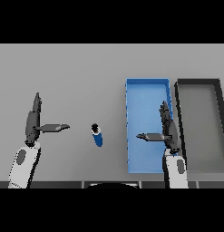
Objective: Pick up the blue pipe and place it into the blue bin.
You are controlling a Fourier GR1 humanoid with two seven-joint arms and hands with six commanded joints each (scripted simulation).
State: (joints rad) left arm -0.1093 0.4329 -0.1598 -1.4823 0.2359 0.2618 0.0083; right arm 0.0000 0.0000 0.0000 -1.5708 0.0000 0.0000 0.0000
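A short blue pipe [98, 135] with a dark end cap lies on the grey table, between the two arms and just left of the blue bin [139, 97]. My left hand [32, 121] hangs open at the left, fingers straight and thumb pointing toward the pipe, well apart from it. Over the bin's right side, my right hand [168, 128] is also open, its thumb reaching left above the bin floor. Neither hand holds anything.
A dark grey bin [218, 97] stands directly right of the blue bin, its left wall close to my right hand. Bare table stretches behind and to the left of the pipe.
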